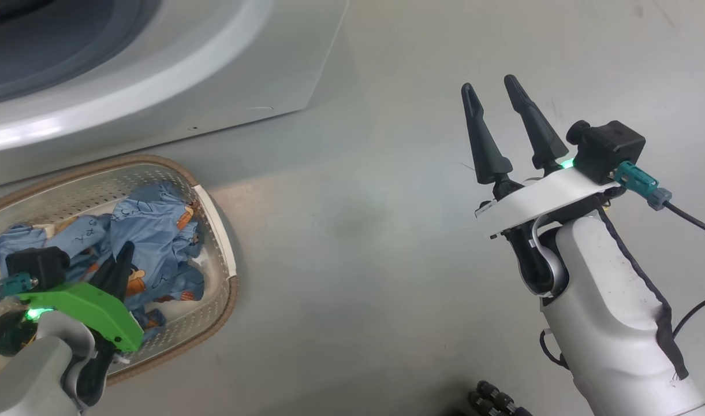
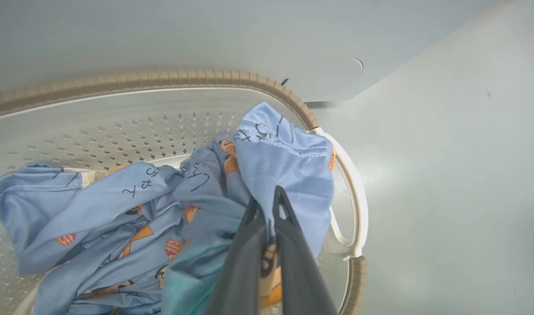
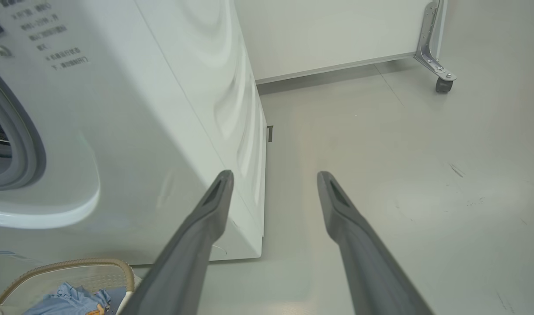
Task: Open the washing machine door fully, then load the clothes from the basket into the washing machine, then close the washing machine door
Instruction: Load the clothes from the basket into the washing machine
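Note:
The basket (image 1: 216, 225), cream with a brown rim, sits on the floor at the lower left, just in front of the white washing machine (image 1: 173, 75). Light blue printed clothes (image 1: 156, 231) lie bunched inside it. My left gripper (image 1: 123, 254) reaches down into the basket and is shut on a fold of the clothes (image 2: 284, 162), which is pinched between its fingers (image 2: 288, 218). My right gripper (image 1: 493, 86) hangs open over bare floor to the right, holding nothing. Its right wrist view shows the machine's front (image 3: 131, 131), grey gasket (image 3: 26, 144) and the basket corner (image 3: 74, 267). The door is out of view.
Grey floor (image 1: 358, 231) stretches right of the basket and machine. In the right wrist view a white panel on a castor (image 3: 444, 83) stands behind. Black cables (image 1: 693, 222) trail from my right wrist, and dark connectors (image 1: 493, 401) lie at the bottom edge.

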Robot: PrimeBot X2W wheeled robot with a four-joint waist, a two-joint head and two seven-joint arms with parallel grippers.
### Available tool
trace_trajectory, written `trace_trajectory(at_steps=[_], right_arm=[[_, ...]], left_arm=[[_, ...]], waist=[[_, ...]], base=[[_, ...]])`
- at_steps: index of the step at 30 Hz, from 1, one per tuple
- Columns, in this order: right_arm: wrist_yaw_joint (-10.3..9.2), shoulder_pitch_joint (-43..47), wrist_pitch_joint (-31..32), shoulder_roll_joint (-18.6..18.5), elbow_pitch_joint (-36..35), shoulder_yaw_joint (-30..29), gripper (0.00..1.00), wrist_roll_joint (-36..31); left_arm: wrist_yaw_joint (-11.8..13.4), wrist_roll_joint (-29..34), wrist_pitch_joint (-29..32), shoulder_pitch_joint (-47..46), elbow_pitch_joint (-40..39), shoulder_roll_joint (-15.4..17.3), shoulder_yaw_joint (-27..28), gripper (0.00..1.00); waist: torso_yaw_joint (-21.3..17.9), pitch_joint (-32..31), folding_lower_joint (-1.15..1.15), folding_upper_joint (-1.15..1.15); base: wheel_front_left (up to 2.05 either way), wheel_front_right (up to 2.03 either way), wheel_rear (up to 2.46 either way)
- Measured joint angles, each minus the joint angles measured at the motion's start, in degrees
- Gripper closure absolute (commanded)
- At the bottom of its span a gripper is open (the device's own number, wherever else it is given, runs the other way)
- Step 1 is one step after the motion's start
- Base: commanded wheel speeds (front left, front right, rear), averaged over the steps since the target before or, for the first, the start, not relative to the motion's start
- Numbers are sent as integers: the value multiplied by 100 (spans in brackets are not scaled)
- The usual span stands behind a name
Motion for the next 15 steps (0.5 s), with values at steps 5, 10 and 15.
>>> trace_trajectory(at_steps=[5,10,15], right_arm=[[1,61,0,-78,138,-77,0,-16],[1,209,0,-98,246,-112,0,-18],[4,285,0,-145,352,-159,0,-18]], left_arm=[[0,-56,-230,69,-80,-32,-122,100],[0,-130,-356,82,-233,-41,-231,100],[0,-166,-449,175,-390,-38,-243,100]], waist=[[174,-310,0,0],[363,-623,0,0],[531,-943,0,0]], base=[[0,0,0],[0,0,0],[0,0,0]])
